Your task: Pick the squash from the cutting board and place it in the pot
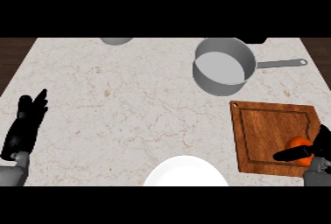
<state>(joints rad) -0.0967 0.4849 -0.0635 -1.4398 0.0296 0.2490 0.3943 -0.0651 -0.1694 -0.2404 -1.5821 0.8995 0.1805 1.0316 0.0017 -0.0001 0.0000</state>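
closing around the squash, the right hand sat at the lower right of the frame, thumb and fingers curled about the orange vegetable and hiding much of it. the squash lay on the wooden cutting board, near its lower right corner. the steel pot stood well apart in the upper right of the frame, handle pointing right. the left hand rested at the left edge with fingers straight and spread apart. a white plate showed at the bottom centre of the marble surface. the squash looked stiff, smooth-skinned and likely slippery, fairly light; taking it across its broad middle seemed safest.
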